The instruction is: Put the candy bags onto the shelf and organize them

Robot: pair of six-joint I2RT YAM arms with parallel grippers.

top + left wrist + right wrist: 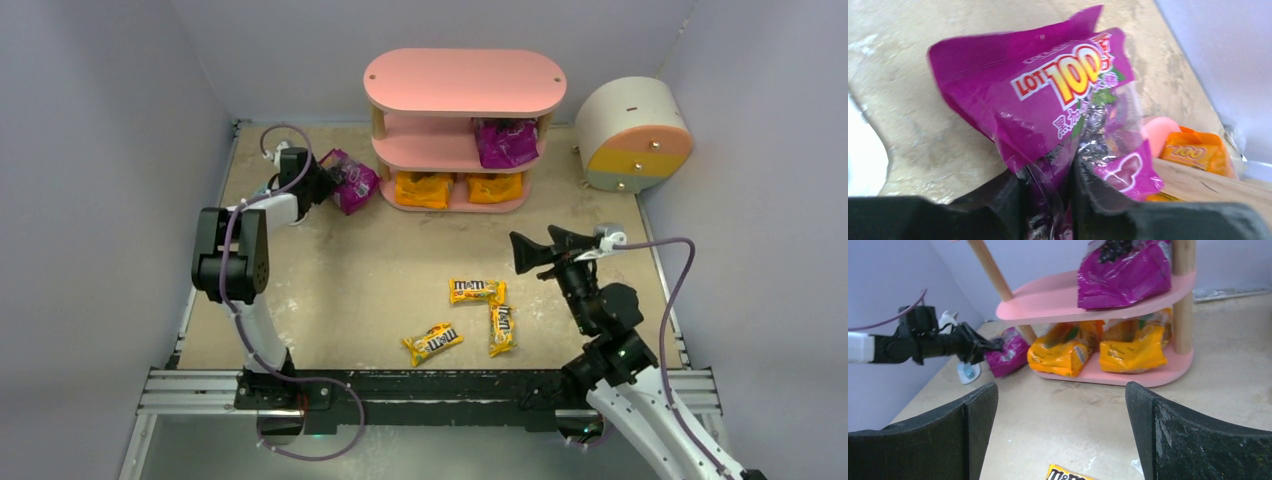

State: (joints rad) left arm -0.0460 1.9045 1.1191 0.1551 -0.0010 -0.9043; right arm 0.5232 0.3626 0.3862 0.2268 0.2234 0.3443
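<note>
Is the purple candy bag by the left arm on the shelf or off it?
Off it. The left gripper pinches the purple bag beside the left end of the shelf, outside its boards.

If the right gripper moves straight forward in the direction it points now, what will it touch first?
Probably the purple bag on the middle board of the shelf: it sits ahead of the open jaws of the right gripper in the wrist view. Bare table lies before the shelf; depth is unclear.
</note>
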